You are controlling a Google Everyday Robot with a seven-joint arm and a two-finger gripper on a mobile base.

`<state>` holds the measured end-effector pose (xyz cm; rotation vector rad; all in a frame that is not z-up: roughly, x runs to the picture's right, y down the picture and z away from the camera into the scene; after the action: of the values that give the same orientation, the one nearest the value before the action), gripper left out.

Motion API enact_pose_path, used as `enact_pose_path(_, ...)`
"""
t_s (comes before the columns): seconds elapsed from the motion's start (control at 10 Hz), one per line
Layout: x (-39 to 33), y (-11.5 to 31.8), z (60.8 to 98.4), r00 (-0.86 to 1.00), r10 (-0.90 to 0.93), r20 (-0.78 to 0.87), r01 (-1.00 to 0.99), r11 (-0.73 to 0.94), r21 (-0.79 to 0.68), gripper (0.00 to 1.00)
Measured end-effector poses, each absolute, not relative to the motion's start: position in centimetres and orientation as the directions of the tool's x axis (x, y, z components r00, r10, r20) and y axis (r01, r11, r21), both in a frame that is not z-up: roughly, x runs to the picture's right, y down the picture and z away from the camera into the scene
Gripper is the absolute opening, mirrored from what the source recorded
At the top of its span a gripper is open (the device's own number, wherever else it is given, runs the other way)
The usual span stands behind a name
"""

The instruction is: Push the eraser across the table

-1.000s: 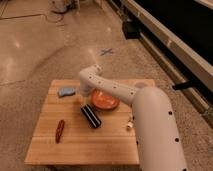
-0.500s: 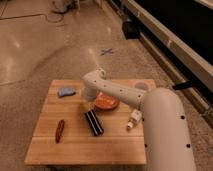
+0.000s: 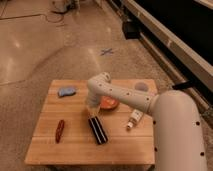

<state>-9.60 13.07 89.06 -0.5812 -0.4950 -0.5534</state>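
The eraser [image 3: 98, 130], a black block with a pale lengthwise stripe, lies on the light-wood table [image 3: 122, 146], a little front of centre, its long axis running toward the front edge. My gripper [image 3: 92, 108] hangs from the white arm and points down just behind the eraser's far end, at or very near it. The arm reaches in from the right across the table's back half.
An orange bowl [image 3: 110, 103] sits just right of the gripper. A pale blue pad [image 3: 66, 91] lies at the back left and a red stick [image 3: 59, 130] at the front left. A small white bottle [image 3: 134, 119] lies right of the eraser. A grey disc [image 3: 141, 86] sits at the back right.
The eraser has slid toward the front edge of the table, and the gripper has followed it forward. The other objects have not moved.
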Motion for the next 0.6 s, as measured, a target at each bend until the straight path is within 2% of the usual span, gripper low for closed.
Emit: enact_pose_path(0.6,-6.4,16.0,86.7,0.778,-0.285,0.56,0.577,0.678,-0.455,0.65)
